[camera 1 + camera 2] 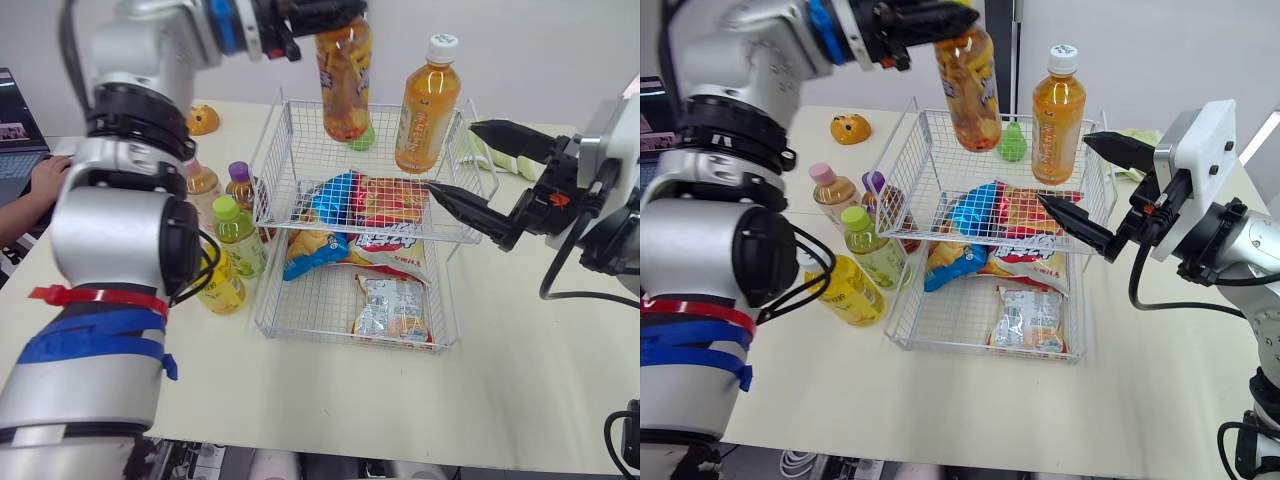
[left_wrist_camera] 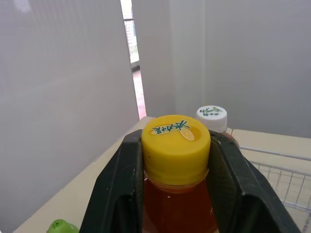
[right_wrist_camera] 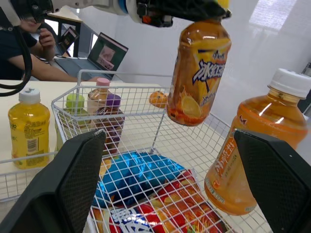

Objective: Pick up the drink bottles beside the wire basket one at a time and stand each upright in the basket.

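Left hand [image 2: 176, 145] is clenched on the neck of the yellow-capped bottle [image 1: 345, 85], which hangs cap up and nearly vertical. Its base is just over the far side of the wire basket [image 1: 290, 140]. A white-capped bottle [image 1: 427, 105] stands upright in there, on the side toward the desk's right edge. A straight drop should seat it. Right hand [image 1: 452, 157] hovers at the basket's right side, fingers spread, empty.
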